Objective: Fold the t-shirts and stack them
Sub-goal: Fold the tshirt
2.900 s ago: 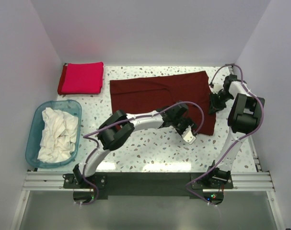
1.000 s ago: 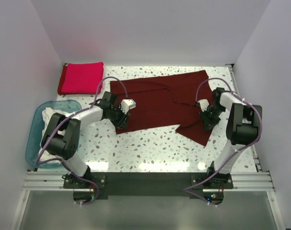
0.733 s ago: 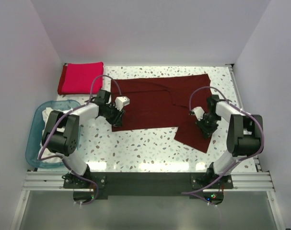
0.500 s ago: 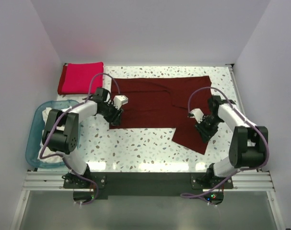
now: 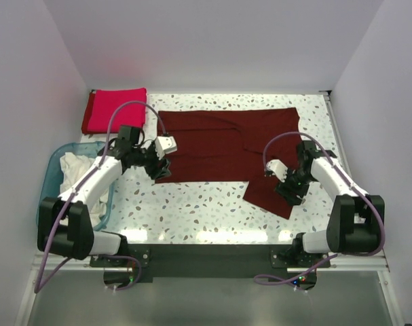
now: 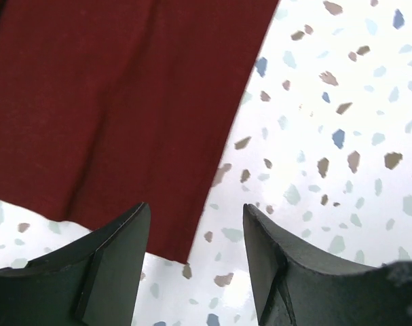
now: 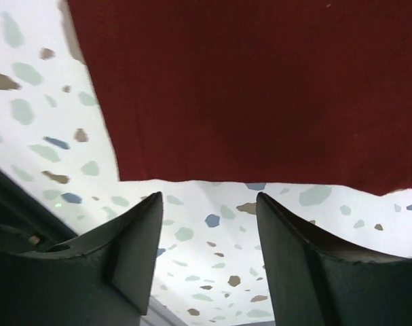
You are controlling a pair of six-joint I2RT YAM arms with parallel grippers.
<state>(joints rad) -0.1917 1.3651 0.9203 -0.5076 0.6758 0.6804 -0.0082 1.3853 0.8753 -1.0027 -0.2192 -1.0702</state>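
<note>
While both arms are reaching low over the table, the dark maroon cloth t-shirt [image 5: 219,146] is lying spread across the middle of the white speckled terrazzo tabletop [image 5: 206,210]. It is looking flat and matte, with soft creases running through it and one flap skewing out toward the near right. The left gripper [image 6: 195,224] is hanging over the shirt's near-left corner, its black wedge-shaped fingers standing apart and clasping nothing. The right gripper [image 7: 206,204] is doing likewise at the near-right hem. A bright crimson shirt [image 5: 115,110], folded into a neat rectangle, is sitting at the far-left corner, and crumpled white shirts [image 5: 83,183] are filling the translucent blue plastic tub [image 5: 51,173] on the left.
</note>
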